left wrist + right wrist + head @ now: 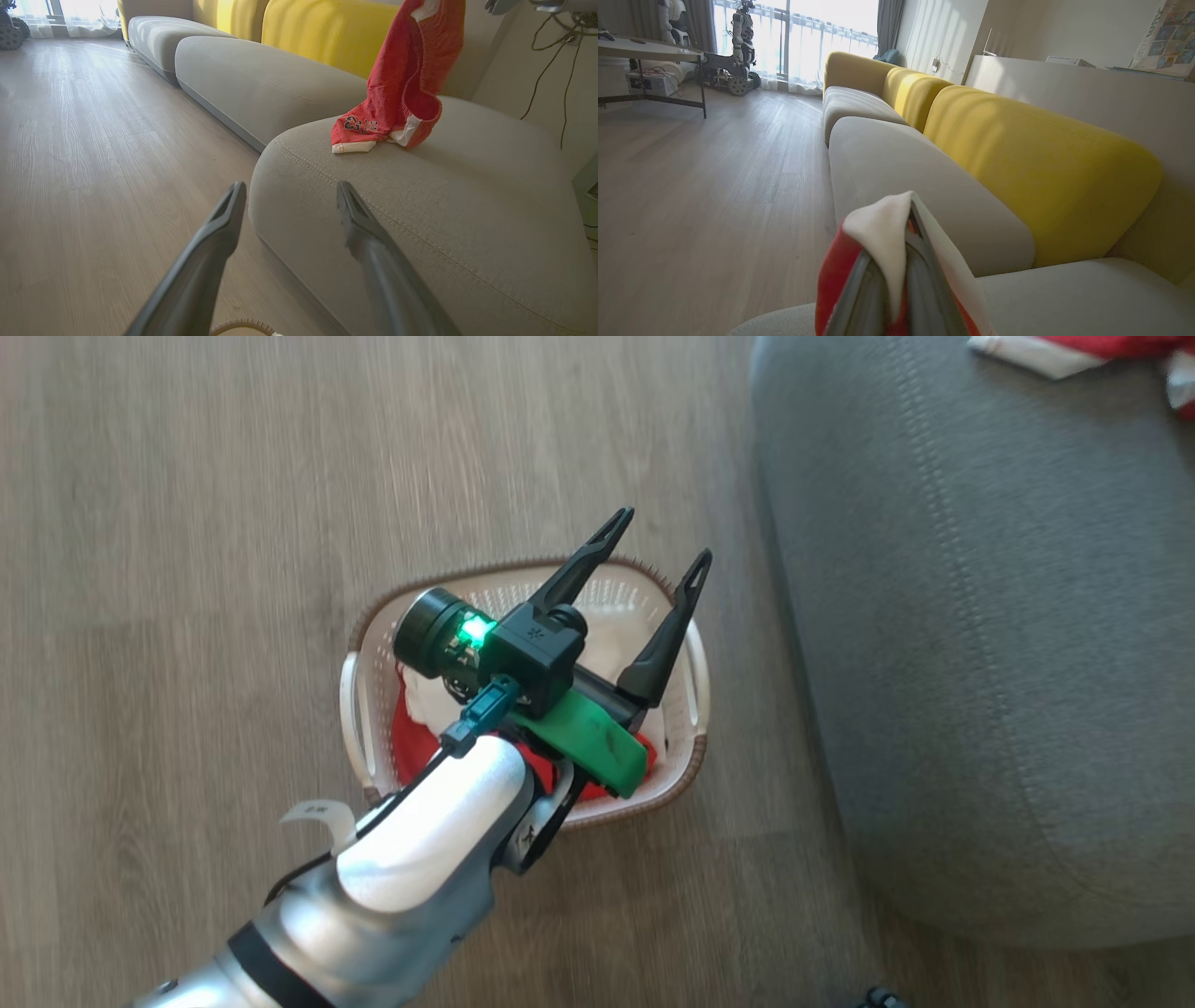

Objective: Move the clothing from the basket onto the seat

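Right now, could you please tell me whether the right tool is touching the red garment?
Touching. The right wrist view shows the right tool shut on the red garment, with the white trim pinched inside it and draped over its tip.

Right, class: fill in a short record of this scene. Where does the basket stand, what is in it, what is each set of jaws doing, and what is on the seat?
basket: on the wooden floor, beside the seat
in basket: red and white clothing
left jaws: open, over the basket, holding nothing
right jaws: shut on a red and white garment
garment: hangs down, lower end resting on the seat
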Controlling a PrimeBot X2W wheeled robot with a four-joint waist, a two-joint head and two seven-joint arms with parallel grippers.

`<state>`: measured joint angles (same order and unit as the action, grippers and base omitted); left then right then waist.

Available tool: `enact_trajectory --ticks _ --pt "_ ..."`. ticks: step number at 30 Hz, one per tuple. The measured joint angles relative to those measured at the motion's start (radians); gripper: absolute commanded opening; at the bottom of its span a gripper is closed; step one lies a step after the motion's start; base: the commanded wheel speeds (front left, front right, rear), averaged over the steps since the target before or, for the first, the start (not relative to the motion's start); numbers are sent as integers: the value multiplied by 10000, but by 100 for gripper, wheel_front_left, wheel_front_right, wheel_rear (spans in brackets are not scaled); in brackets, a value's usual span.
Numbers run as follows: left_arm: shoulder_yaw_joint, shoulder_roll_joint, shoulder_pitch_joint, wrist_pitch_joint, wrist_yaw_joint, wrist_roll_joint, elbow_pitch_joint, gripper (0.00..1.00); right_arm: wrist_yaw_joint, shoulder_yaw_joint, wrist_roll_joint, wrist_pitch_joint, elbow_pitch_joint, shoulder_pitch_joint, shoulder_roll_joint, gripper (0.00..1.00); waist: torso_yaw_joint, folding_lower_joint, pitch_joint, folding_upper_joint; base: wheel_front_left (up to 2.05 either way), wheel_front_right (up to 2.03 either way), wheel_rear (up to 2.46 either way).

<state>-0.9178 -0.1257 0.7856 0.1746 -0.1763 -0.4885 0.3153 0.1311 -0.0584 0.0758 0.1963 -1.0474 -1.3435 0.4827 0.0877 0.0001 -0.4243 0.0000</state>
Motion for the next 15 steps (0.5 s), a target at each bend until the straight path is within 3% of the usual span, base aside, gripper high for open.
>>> enact_trajectory --ticks 11,15 --pt "-134 -31 425 -58 19 244 -111 100 0 -1055 -746 451 -1726 1609 -1085 1 -419 1 -1103 0 0 0 0" --pt "-224 -96 425 -61 33 244 -94 100 0 -1338 -1041 520 -1914 1895 -1438 28 -483 1 -1183 0 0 0 0"
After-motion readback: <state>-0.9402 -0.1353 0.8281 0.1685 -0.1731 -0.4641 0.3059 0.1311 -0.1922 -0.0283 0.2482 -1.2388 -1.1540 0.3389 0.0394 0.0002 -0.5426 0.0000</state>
